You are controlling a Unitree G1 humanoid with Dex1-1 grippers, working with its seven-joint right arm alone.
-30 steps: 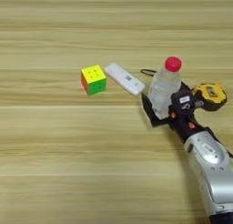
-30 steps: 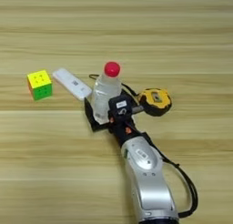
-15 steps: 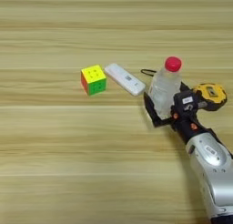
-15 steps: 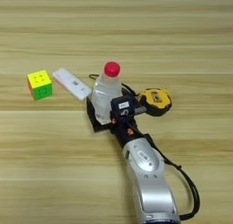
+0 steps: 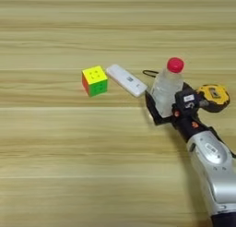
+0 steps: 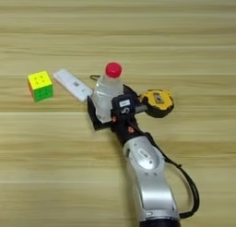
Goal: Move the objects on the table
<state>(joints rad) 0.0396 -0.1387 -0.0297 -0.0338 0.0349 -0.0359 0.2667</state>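
Entering from 6 o'clock, the silver forearm (image 6: 147,175) ends in the right gripper (image 6: 107,111), its black fingers open around the upright bottle (image 6: 107,94); tape measure (image 6: 157,103) just beside at 3 o'clock. At 10 o'clock lie the white bar (image 5: 126,80) and, farther, the puzzle cube (image 5: 94,80) on the table (image 5: 55,166).
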